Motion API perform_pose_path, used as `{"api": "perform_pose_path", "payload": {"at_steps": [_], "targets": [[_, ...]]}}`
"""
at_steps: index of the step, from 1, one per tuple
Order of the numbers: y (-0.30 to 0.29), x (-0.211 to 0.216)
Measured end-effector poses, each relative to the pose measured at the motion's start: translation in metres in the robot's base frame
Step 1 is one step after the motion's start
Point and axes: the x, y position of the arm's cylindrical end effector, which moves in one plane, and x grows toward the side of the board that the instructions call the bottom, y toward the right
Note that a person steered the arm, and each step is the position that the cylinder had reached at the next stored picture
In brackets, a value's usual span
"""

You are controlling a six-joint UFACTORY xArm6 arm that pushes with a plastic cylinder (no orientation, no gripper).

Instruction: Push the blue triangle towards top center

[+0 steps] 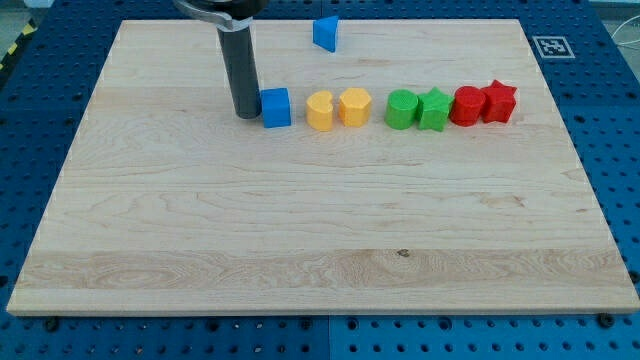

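Note:
The blue triangle [326, 33] lies near the view's top, just right of centre, on the wooden board [300, 230]. My tip [246, 115] rests on the board just left of a blue cube [276, 107], close to or touching its left side. The tip is well below and to the left of the blue triangle. The dark rod rises from the tip to the view's top edge.
A row of blocks runs rightwards from the blue cube: two yellow blocks [320, 111] [354, 106], a green cylinder [402, 109], a green star [435, 109], a red cylinder [466, 105] and a red star [499, 102]. A marker tag [551, 46] sits off the board's top right corner.

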Motion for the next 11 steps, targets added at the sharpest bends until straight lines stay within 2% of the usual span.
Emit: {"api": "perform_pose_path", "payload": {"at_steps": [3,5,7,9,11], "targets": [[0.013,0.003],[-0.053,-0.012],[-0.074,-0.111],[0.012,-0.184],[0.052,-0.184]]}}
